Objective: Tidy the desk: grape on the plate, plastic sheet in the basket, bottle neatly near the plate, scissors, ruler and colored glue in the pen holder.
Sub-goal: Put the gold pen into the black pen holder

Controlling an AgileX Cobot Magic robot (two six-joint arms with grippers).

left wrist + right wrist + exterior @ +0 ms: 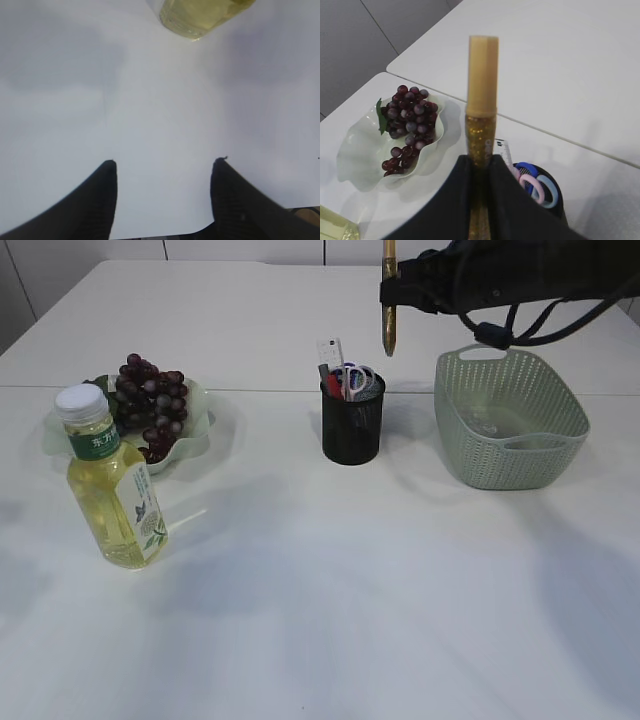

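Basket point(548, 465) is sitting right of the pen holder point(352, 430); above it, the right gripper point(480, 165) is pinching a light, stiff, slippery glue stick point(389, 325) mid-barrel. Left gripper point(162, 172) is hanging open, empty.

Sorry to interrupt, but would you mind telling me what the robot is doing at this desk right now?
It is tidying. The right gripper holds a gold glitter glue pen above the black pen holder, where the scissors and ruler already stand. The grapes lie on the plate, the bottle stands beside it, and the left gripper hangs open and empty over the table. The basket sits to the right.
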